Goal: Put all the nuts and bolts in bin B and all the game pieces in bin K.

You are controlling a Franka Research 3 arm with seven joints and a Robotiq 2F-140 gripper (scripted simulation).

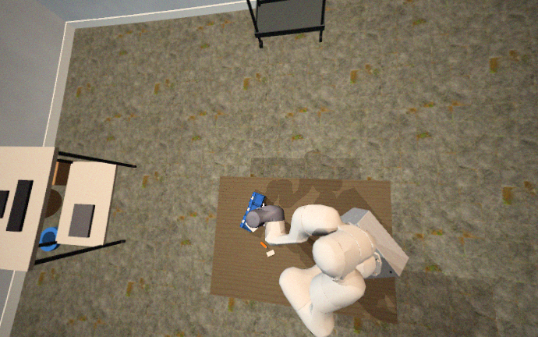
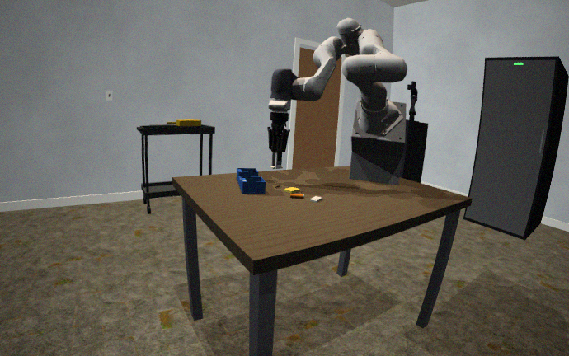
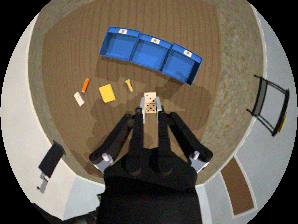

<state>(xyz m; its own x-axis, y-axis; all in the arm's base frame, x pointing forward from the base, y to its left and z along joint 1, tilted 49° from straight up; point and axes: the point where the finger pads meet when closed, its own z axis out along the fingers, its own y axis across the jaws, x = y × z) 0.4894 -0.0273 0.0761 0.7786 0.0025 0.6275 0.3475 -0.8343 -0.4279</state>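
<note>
My gripper (image 2: 275,164) (image 3: 150,102) is shut on a small beige game piece with dark dots (image 3: 150,103) and holds it high above the table, beside the blue bins. The row of blue bins (image 1: 254,200) (image 2: 251,181) (image 3: 152,52) stands near the table's far left side; I cannot read their letters. On the table lie a small bolt (image 2: 277,185) (image 3: 129,84), a yellow flat piece (image 2: 291,189) (image 3: 107,92), an orange stick (image 1: 263,244) (image 2: 297,195) (image 3: 85,84) and a white block (image 1: 270,253) (image 2: 315,199) (image 3: 79,99). In the overhead view the wrist hides the fingers.
The brown table (image 1: 238,274) (image 2: 293,234) carries the robot's grey base (image 2: 378,155) at its back. A black cart (image 2: 174,129) stands behind the table on the left, a dark cabinet (image 2: 516,142) on the right.
</note>
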